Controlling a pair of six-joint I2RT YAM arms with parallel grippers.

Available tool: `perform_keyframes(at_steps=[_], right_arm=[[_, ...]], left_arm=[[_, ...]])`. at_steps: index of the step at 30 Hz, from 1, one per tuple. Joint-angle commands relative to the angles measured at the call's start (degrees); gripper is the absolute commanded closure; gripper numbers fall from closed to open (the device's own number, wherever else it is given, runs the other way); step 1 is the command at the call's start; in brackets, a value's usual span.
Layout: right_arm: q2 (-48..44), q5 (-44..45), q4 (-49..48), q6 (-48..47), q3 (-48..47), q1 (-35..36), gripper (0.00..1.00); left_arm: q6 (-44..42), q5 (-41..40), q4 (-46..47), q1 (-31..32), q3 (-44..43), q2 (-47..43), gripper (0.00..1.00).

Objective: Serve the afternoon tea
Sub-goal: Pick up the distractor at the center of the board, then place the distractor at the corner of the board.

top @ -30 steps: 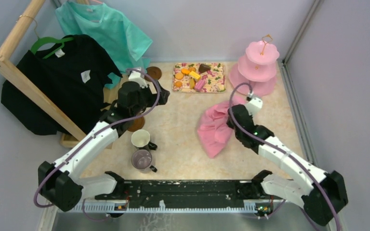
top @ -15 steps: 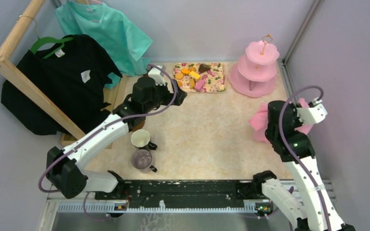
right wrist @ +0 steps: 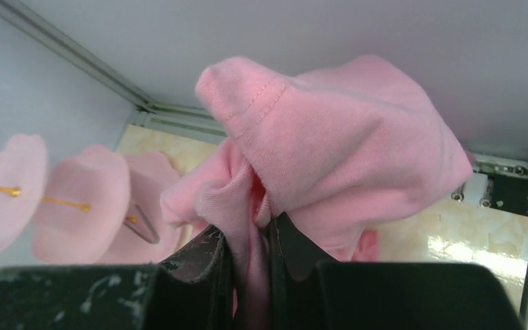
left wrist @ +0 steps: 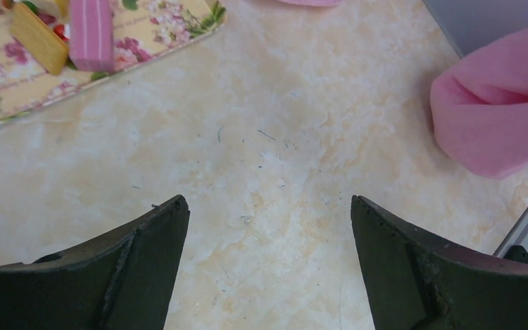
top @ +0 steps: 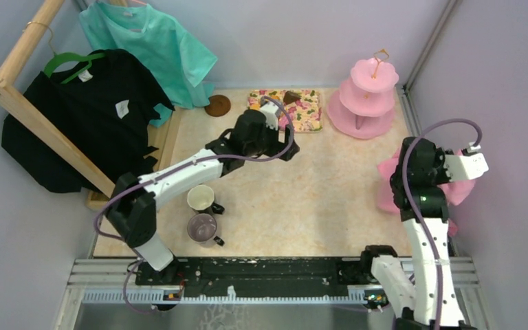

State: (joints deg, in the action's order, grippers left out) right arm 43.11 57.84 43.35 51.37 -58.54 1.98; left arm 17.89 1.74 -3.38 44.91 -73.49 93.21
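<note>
The left gripper (left wrist: 267, 210) has its fingers spread wide and holds nothing. It hangs over bare table (left wrist: 268, 124), just in front of the mat (left wrist: 151, 31). A pink snack (left wrist: 91, 33) and a yellow snack (left wrist: 38, 47) lie on the mat. The right gripper (right wrist: 247, 240) has its fingers narrow, clamped on the cloth (right wrist: 344, 151) near the right wall (top: 495, 103). The cake stand (top: 368, 96) stands upright in the far right corner, just beside the mat. The white mug (top: 201, 198) and the grey-purple mug (top: 202, 227) stand close together at near left, well apart from the cake stand. One saucer (top: 217, 105) lies left of the mat.
</note>
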Motion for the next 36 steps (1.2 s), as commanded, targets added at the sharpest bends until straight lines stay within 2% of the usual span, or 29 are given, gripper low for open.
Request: perform_keyframes(at_steps=[1, 4, 11, 12, 13, 15, 16, 20, 23, 31, 36], right_arm=[[1.62, -16.17, -9.3, -1.34, 7.66, -9.42, 1.0], [4.12, -26.6, -13.66, 0.99, 14.14, -14.51, 1.0], [10.96, -30.61, -20.7, 5.19, 22.02, -15.93, 1.0], [12.95, -31.32, -20.99, 5.15, 21.94, -15.95, 0.95], [14.43, -31.83, -20.87, 5.33, 21.57, -15.95, 0.74], [16.45, -32.44, -20.19, 5.86, 20.63, -16.04, 0.56], [16.74, -32.89, -20.39, 5.33, 20.44, -16.04, 0.49], [12.42, -32.92, -22.0, 1.97, 20.23, -16.04, 0.31], [9.17, -32.45, -20.74, 0.24, 18.11, -15.96, 0.27], [6.24, -35.65, -16.7, 0.05, 12.39, -15.47, 0.27], [6.72, -39.6, -20.64, 0.22, 11.98, -14.29, 0.27]], left_arm=[[1.24, 2.06, 3.54, 0.83, -2.67, 5.12, 0.08], [1.88, 2.44, 4.72, 1.12, -3.67, 8.08, 0.08], [1.66, 2.31, 5.79, 1.31, -5.05, 10.9, 0.08], [1.53, 2.28, 5.77, 1.27, -5.08, 11.01, 0.08], [1.47, 2.32, 5.76, 1.24, -5.08, 11.1, 0.08], [1.42, 2.2, 5.88, 1.27, -4.86, 10.75, 0.08], [1.39, 2.03, 6.07, 1.25, -4.57, 10.49, 0.08], [1.58, 1.47, 6.93, 1.24, -3.52, 9.2, 0.06], [1.98, 1.47, 7.25, 1.24, -3.34, 8.78, 0.06], [3.01, 2.0, 7.92, 1.24, -2.18, 6.4, 0.05], [3.18, 1.79, 8.85, 1.23, -1.27, 5.02, 0.05]])
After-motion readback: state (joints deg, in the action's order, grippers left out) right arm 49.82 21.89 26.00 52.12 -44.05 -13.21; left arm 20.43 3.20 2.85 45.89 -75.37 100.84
